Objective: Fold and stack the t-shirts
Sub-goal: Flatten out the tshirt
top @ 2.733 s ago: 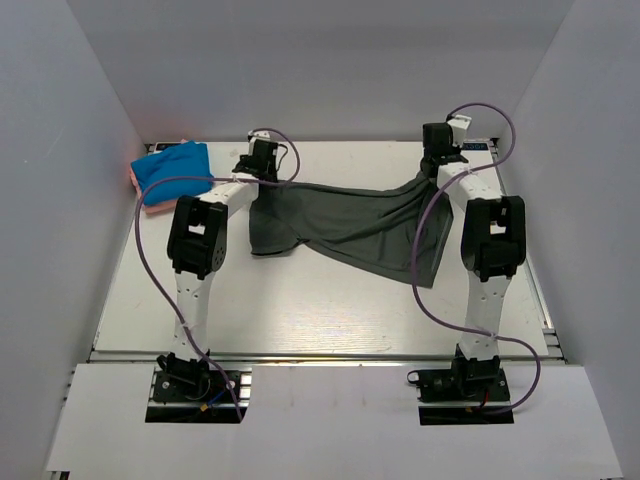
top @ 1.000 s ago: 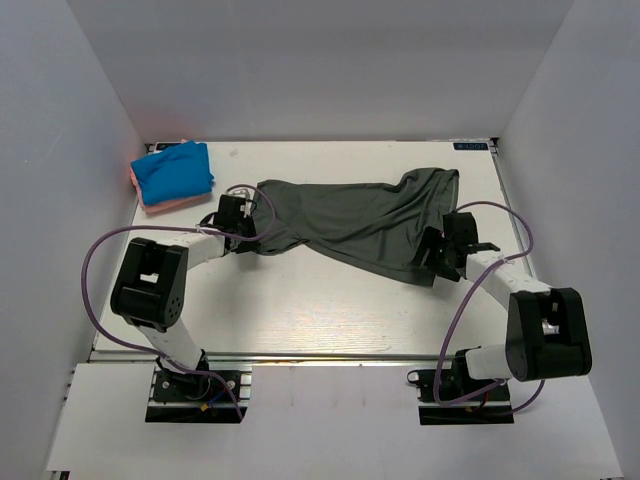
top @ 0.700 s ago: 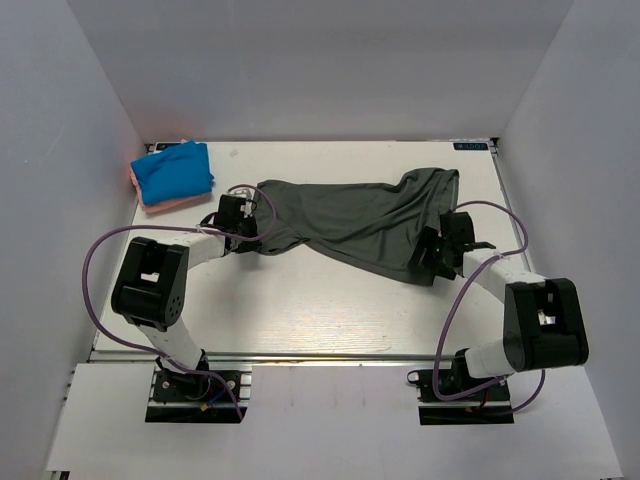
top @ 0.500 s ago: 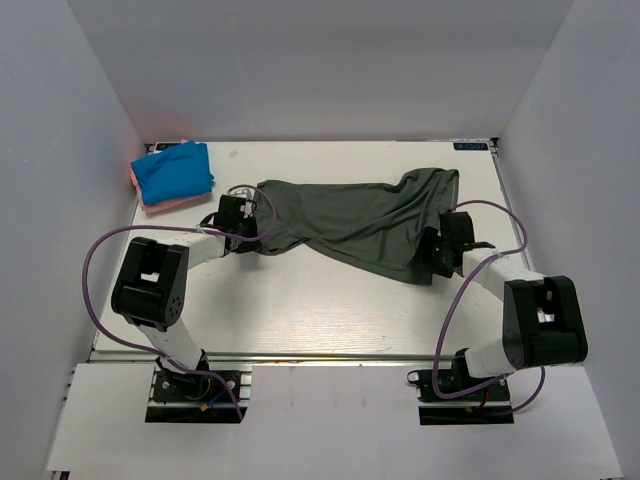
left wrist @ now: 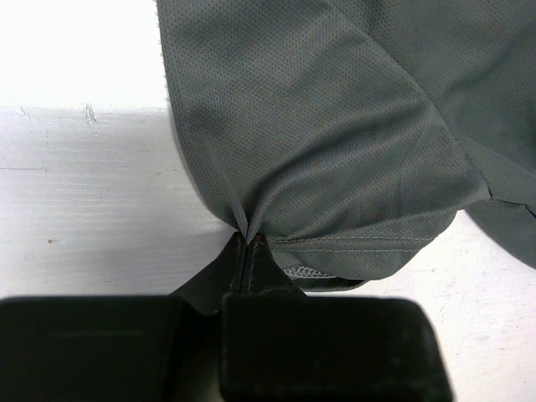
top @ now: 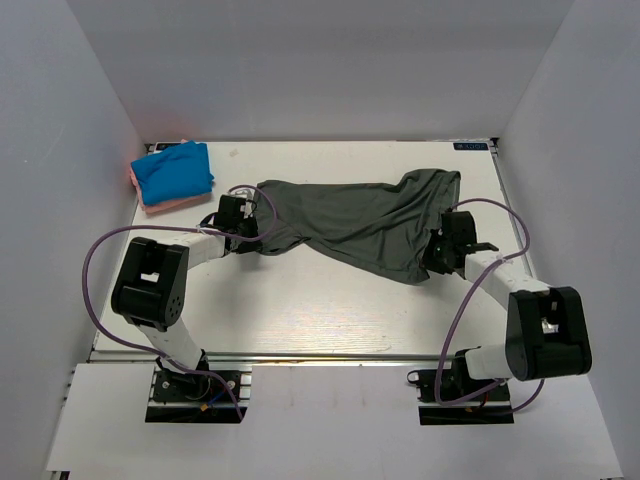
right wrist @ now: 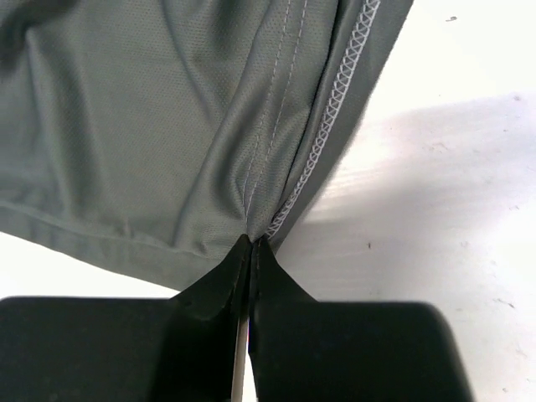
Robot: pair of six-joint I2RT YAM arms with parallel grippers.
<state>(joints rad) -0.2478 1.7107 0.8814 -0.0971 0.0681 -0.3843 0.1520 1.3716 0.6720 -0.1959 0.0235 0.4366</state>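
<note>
While left gripper [left wrist: 247, 239] pinches grey-green t-shirt [top: 350, 215] | right gripper [right wrist: 253, 241] likewise

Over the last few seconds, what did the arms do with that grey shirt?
Both arms pulled back from the far side, leaving the grey shirt laid down. The left gripper and right gripper then closed on its near edge. The folded blue tee and pink tee stayed put.

Bright even light, table [left wrist: 75, 50] glare blown white (both wrist views), soft shadows, sharp focus.
</note>
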